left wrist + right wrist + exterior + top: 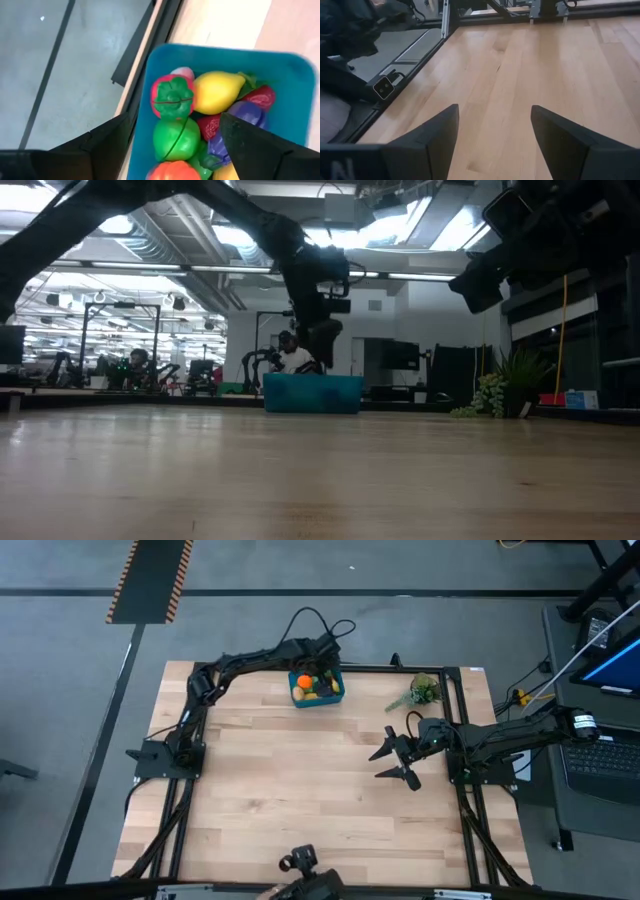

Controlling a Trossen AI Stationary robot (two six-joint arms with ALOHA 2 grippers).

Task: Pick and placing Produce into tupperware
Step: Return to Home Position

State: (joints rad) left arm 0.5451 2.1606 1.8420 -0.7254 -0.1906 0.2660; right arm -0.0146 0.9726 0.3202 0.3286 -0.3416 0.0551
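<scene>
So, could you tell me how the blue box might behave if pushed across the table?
It would probably slide rather than tip: the blue box sits low and flat on the smooth wooden table. The piled produce likely adds weight, and rounded pieces like the lemon may shift. The left tool hangs open above it; the right tool hovers open at right.

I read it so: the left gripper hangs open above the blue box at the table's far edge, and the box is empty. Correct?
Not fully. The left gripper does hang open above the blue box at the table's far edge, but the box is not empty: the left wrist view shows a lemon, an eggplant and other produce in it. The right gripper hangs right of centre.
</scene>
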